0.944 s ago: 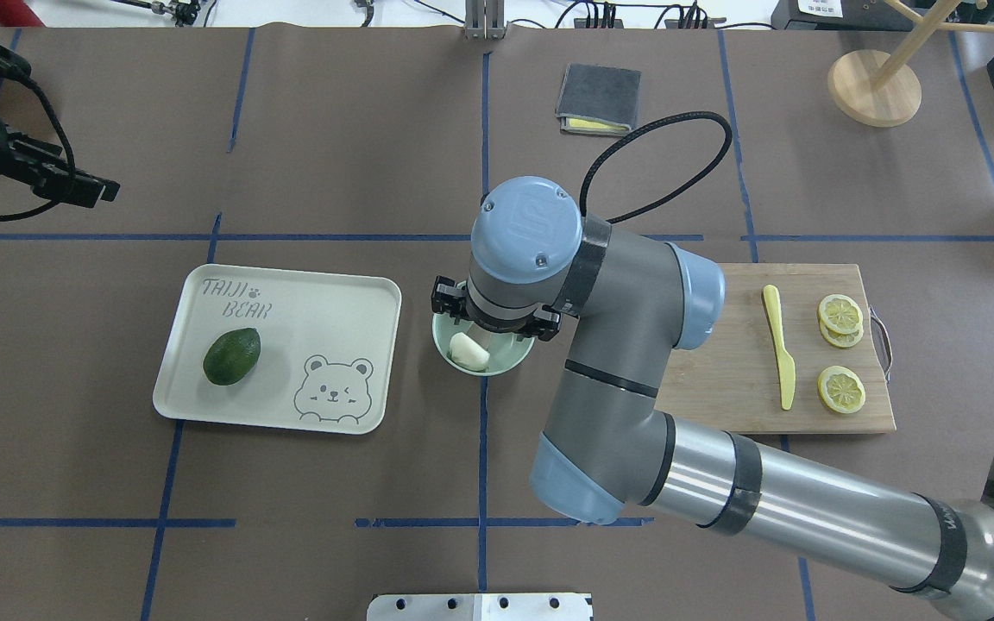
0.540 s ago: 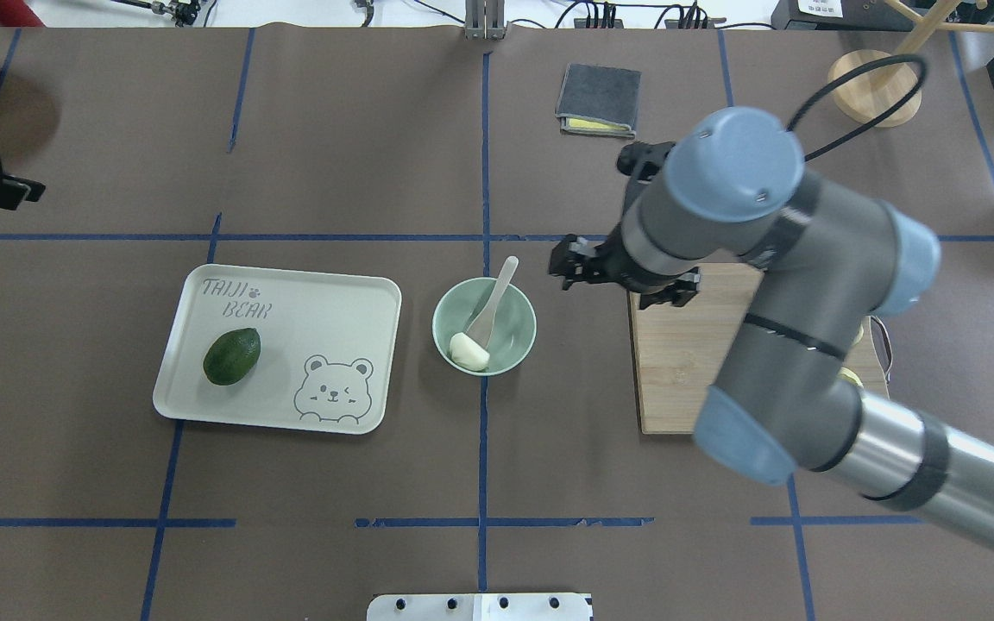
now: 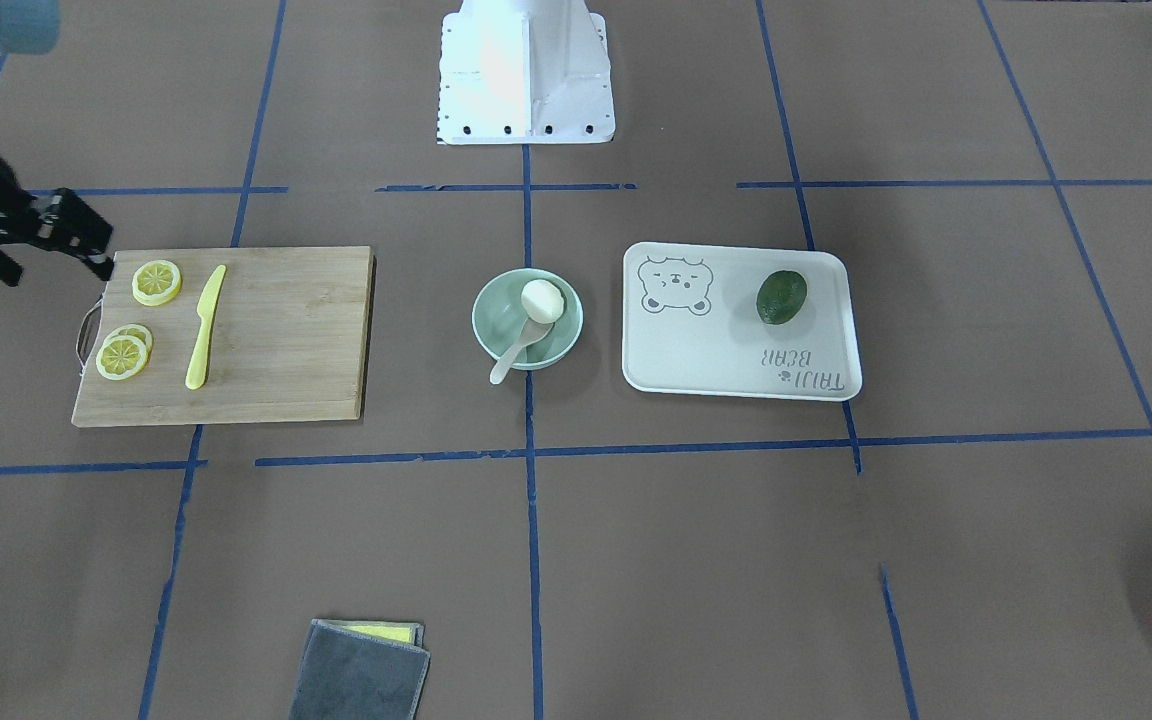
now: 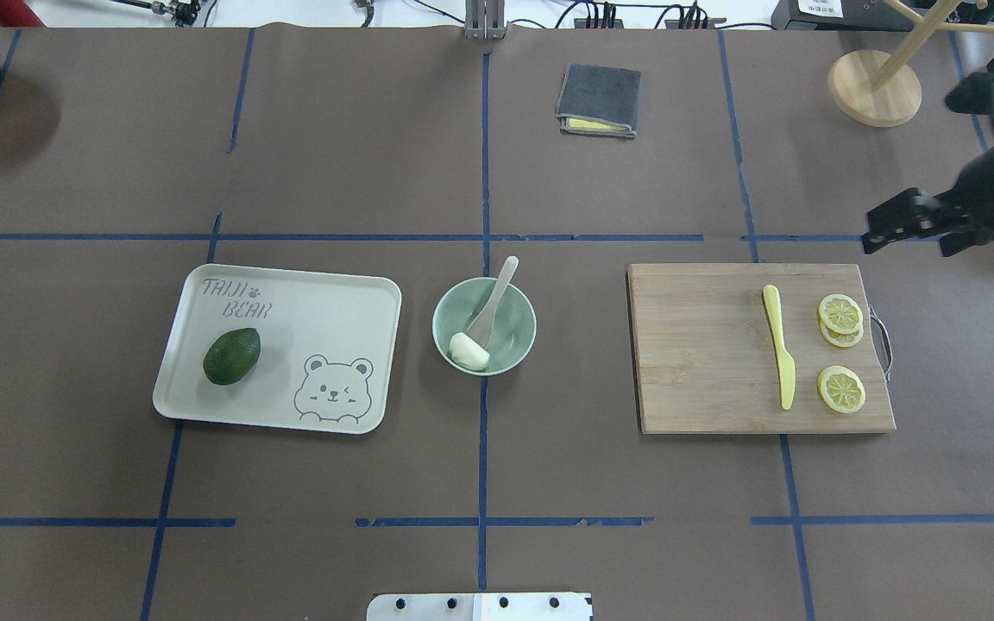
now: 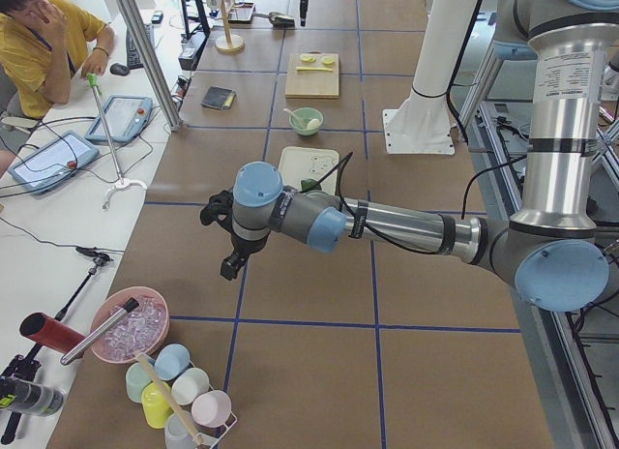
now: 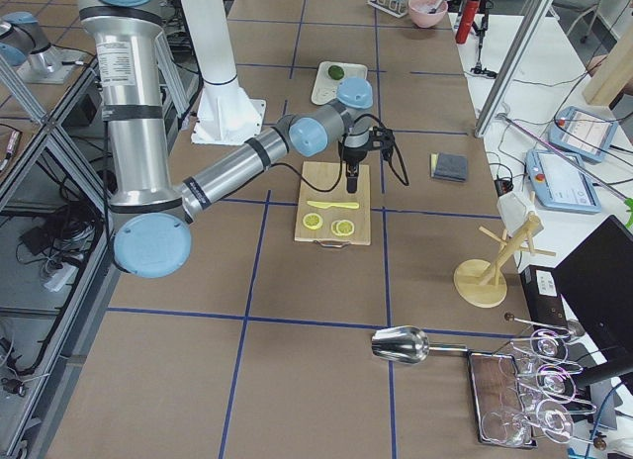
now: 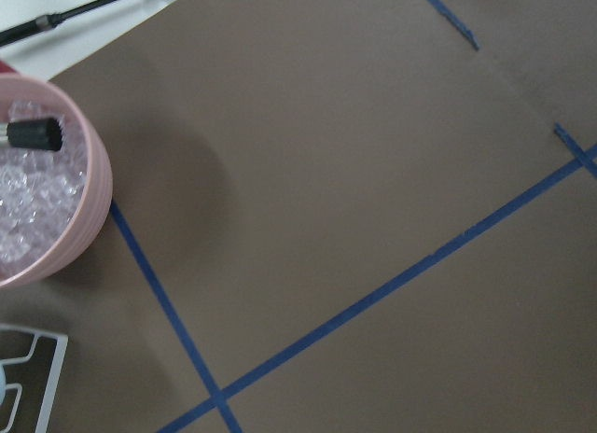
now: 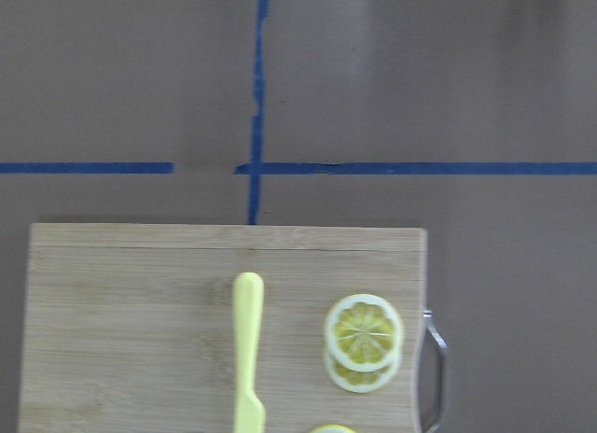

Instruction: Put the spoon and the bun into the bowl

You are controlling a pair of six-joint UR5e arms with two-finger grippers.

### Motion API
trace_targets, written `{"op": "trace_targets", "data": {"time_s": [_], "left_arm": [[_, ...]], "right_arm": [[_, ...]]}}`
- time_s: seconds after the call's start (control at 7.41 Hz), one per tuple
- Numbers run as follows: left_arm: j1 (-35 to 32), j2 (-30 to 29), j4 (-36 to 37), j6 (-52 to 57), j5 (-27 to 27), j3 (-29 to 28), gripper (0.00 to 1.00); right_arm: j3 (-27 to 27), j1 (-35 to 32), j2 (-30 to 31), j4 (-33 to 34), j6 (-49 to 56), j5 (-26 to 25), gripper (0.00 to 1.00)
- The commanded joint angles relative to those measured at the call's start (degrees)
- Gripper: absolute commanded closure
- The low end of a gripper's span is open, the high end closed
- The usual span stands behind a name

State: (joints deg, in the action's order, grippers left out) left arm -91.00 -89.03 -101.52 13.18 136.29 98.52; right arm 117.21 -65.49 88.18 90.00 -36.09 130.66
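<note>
The mint-green bowl (image 4: 521,332) stands at the table's middle, also in the front view (image 3: 482,312). The white bun (image 4: 468,350) (image 3: 541,300) lies inside it. The pale spoon (image 4: 501,280) (image 3: 509,357) rests with its scoop in the bowl beside the bun and its handle over the rim. My right gripper (image 4: 915,237) (image 3: 41,250) is open and empty, far off beyond the cutting board's handle end. My left gripper (image 5: 227,265) shows only in the left side view, far from the bowl; it is open.
A tray (image 4: 324,310) with a green avocado (image 4: 231,355) lies left of the bowl. A cutting board (image 4: 704,362) with a yellow knife (image 4: 779,345) and lemon slices (image 4: 839,312) lies right. A grey cloth (image 4: 599,99), a wooden stand (image 4: 874,86) and a pink ice bowl (image 7: 56,246) stand at the edges.
My right gripper has let go of the spoon in the bowl and swung right, past the cutting board. My left gripper has moved off the overhead view's left edge.
</note>
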Motion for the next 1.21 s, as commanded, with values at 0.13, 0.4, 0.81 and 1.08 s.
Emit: {"op": "trace_targets", "data": {"time_s": [0.13, 0.4, 0.81, 1.08], "left_arm": [[-5.5, 7.3, 6.4, 2.4, 1.9, 1.0, 0.0], [-5.4, 7.5, 6.4, 1.0, 1.8, 0.8, 0.0], [-5.2, 8.8, 5.6, -6.2, 2.0, 0.6, 0.0], [-4.5, 8.6, 6.4, -6.3, 1.5, 0.0, 0.0]], "right_arm": [[-8.8, -15.2, 6.9, 0.2, 28.7, 4.9, 0.0], [-16.6, -20.8, 6.6, 0.1, 39.8, 6.3, 0.0], [-18.2, -21.9, 6.2, 0.1, 41.7, 7.0, 0.0], [-19.0, -21.5, 5.0, -0.2, 40.6, 6.6, 0.0]]}}
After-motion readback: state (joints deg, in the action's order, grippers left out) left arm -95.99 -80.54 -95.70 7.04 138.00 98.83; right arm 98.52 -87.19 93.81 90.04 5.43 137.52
